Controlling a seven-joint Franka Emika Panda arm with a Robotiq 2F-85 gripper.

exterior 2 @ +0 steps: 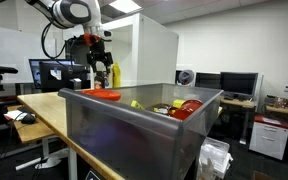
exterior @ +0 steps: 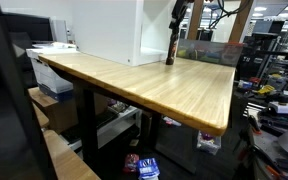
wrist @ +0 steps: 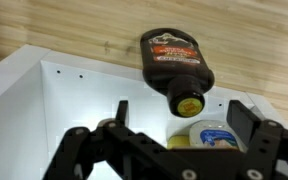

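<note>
Wrist view has the dark bottle (wrist: 174, 60) upright at upper centre, on the wooden surface (wrist: 84, 20) beside the white box (wrist: 74, 95); our fingers (wrist: 121, 112) hang apart at the bottom edge. We judge an off-centre descent could clip its yellow cap (wrist: 189, 103) and topple it

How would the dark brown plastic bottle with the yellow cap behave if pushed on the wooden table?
The dark brown plastic bottle with the yellow cap stands tall and narrow on the wooden table, so a high push would probably tip it. Its sides look glossy, so it may slip. Its rounded body might roll once fallen.
</note>
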